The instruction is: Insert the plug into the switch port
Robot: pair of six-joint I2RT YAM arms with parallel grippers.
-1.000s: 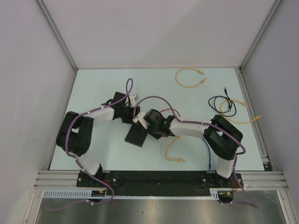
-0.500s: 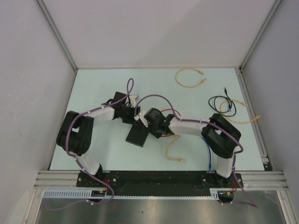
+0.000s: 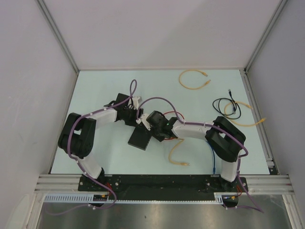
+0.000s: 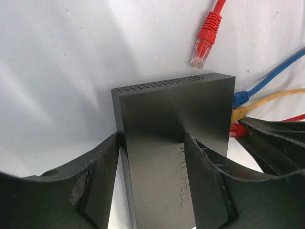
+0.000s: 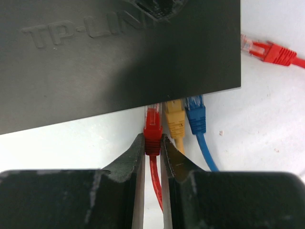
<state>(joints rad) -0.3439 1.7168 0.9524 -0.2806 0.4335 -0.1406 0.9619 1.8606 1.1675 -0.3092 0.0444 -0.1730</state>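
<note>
The switch [image 3: 139,139] is a flat matte-black box near the table's middle; it also shows in the left wrist view [image 4: 167,124] and the right wrist view [image 5: 119,57]. My left gripper [image 4: 151,157] stands with jaws apart. One finger is beside the switch's long side and the other rests on its top face. My right gripper [image 5: 152,143] is shut on a red plug [image 5: 153,129]. The plug's clear tip is at the switch's socket edge. Beside it, a yellow plug [image 5: 174,121] and a blue plug [image 5: 196,117] sit in sockets.
A loose red plug [image 4: 204,45] lies just beyond the switch. Yellow cables lie at the back [image 3: 194,79], at the right [image 3: 248,119] and near the front [image 3: 177,155]. A black cable [image 3: 228,106] is coiled at the right. Frame rails and walls enclose the table.
My right gripper has edged slightly left toward the switch with the red plug. The left arm and the switch have not visibly moved.
</note>
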